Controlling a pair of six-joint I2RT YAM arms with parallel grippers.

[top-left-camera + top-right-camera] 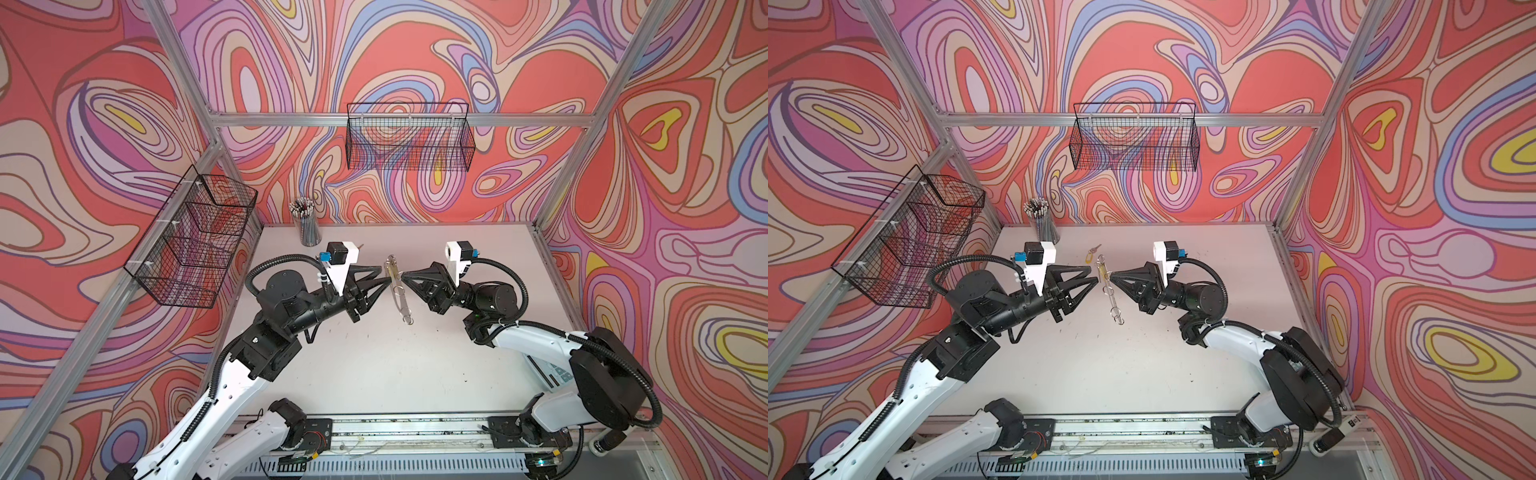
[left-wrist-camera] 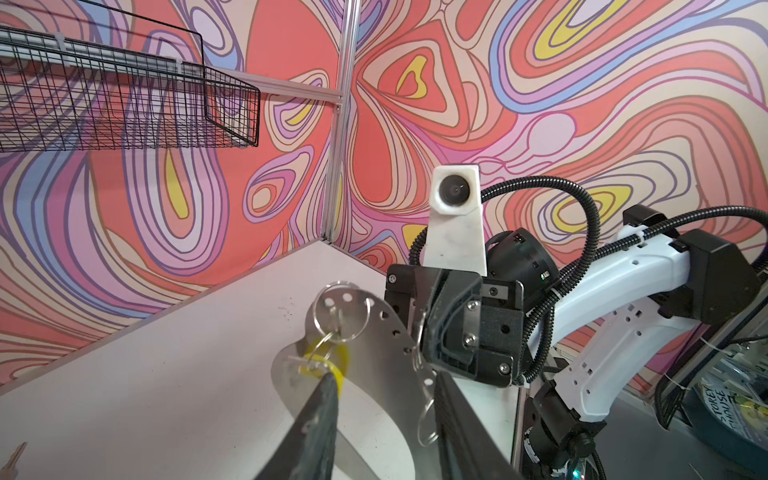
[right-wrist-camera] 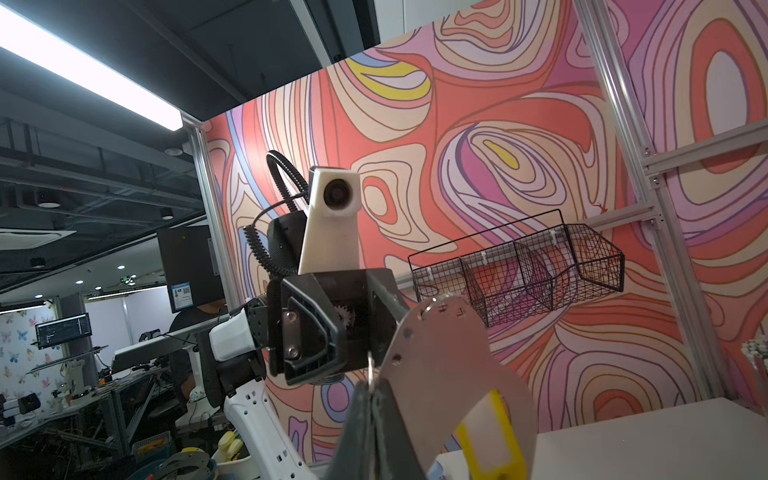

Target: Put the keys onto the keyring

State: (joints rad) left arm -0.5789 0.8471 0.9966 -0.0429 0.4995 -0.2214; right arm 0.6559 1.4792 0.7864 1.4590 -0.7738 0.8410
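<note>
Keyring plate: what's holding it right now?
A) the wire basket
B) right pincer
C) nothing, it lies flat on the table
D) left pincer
B: the right pincer is shut on the edge of the keyring plate, which it holds up on edge, while the left pincer stands open beside it.

Keyring [image 2: 374,370] — silvery cut-out plate, edge-on, raised off the table [image 1: 1142,365]
Hung key [image 2: 316,358], yellow-tagged, dangles from an end ring; loose key [image 1: 1095,248], likewise tagged, lies behind.
</note>
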